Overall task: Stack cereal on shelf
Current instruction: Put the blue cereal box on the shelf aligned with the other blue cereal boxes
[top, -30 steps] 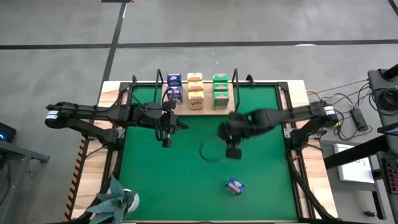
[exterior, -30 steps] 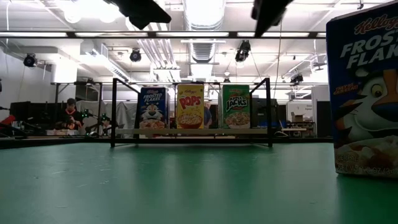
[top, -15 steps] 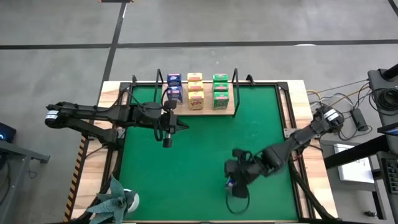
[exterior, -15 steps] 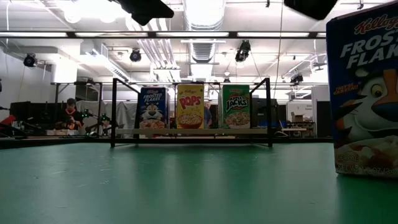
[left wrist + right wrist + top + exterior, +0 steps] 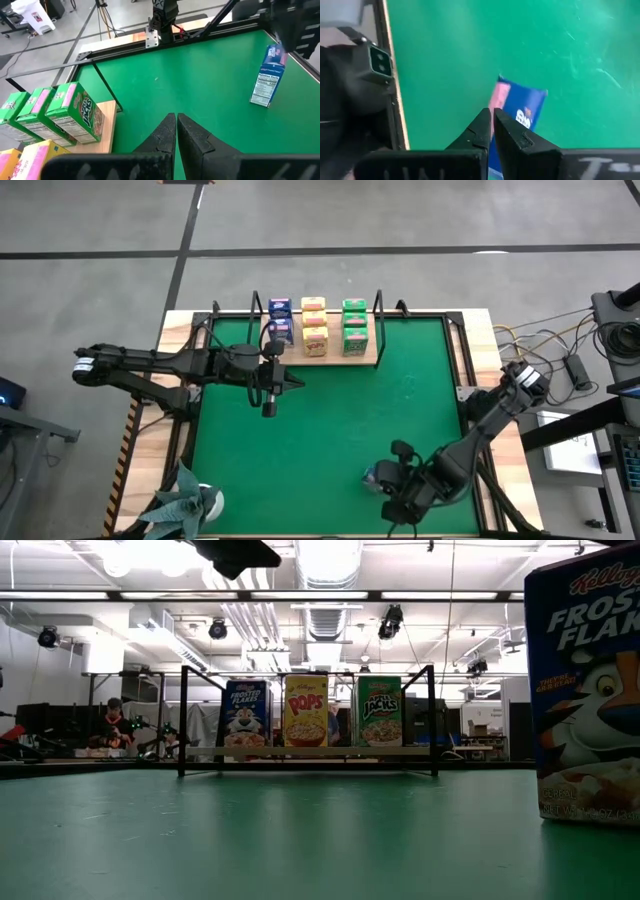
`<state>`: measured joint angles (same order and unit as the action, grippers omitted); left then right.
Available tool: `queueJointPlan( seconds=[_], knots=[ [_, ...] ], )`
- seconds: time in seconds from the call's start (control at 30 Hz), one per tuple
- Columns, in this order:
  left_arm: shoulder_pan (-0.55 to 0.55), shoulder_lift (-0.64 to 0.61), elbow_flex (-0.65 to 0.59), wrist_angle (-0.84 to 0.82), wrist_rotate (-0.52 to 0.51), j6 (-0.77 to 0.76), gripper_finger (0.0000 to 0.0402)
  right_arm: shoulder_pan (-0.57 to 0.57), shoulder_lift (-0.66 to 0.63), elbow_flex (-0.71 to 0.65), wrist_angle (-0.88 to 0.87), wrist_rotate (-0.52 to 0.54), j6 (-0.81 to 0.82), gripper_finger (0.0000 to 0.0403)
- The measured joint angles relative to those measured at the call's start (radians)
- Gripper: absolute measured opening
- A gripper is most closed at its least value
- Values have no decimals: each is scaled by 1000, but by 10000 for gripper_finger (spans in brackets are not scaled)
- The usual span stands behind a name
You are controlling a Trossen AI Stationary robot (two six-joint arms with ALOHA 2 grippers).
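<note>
I see my right gripper [image 5: 388,498] low over the counter's [image 5: 330,420] near edge, fingers [image 5: 480,131] pressed together, just above the lone blue cereal box [image 5: 268,76] standing there. The left gripper [image 5: 268,395] hangs near the shelf [image 5: 366,358], fingers closed on nothing. Eight boxes already sit on that shelf.

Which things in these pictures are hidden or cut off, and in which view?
- High view: the lone blue cereal box is mostly hidden under the right arm.
- Low view: its right side is cut off by the picture edge.
- Low view: boxes behind the front row on the shelf are hidden.
</note>
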<state>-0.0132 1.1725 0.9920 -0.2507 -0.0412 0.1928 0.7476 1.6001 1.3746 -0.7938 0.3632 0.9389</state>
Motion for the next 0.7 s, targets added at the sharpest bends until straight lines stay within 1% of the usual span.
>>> queueJointPlan(
  seconds=[0.17,0.5,0.6,0.7],
  knots=[
    [0,0,0,16,0,0,0,19,-3,0,-101,14,57,13],
    [0,0,0,20,0,4,0,20,-3,0,-116,32,43,17],
    [0,0,0,20,0,8,0,20,-3,0,-116,31,87,38],
    [0,0,0,23,0,8,0,20,-3,0,-115,30,122,77]
  ],
)
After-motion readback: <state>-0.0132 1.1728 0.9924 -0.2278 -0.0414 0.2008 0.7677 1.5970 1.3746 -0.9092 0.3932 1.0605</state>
